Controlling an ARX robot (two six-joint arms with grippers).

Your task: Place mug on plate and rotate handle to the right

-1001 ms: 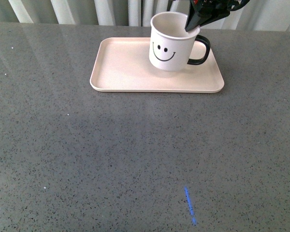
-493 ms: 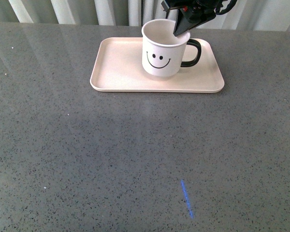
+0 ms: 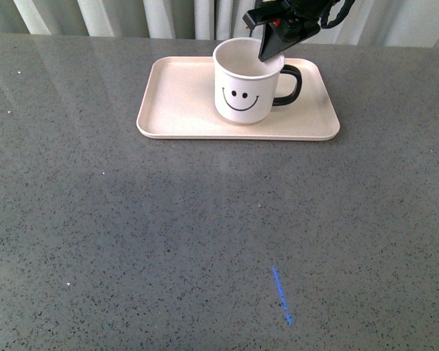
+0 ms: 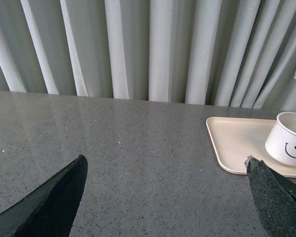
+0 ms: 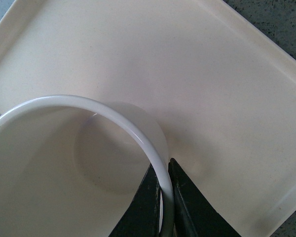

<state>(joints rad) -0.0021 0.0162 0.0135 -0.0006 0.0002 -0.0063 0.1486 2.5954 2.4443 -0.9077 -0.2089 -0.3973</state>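
Note:
The cream mug with a black smiley face stands upright on the pale pink plate at the far middle of the table. Its black handle points right. My right gripper comes down from above and is shut on the mug's rim near the handle side. In the right wrist view the two black fingers pinch the white rim of the mug over the plate. My left gripper is open over bare table, with the mug and plate off to one side.
The grey speckled table fills the near part of the front view, with a short blue mark near the front. Pale curtains hang behind the table's far edge.
The mug has shifted left on the plate with my right gripper and turned slightly, so the smiley faces more to the front. The left gripper is seen only now.

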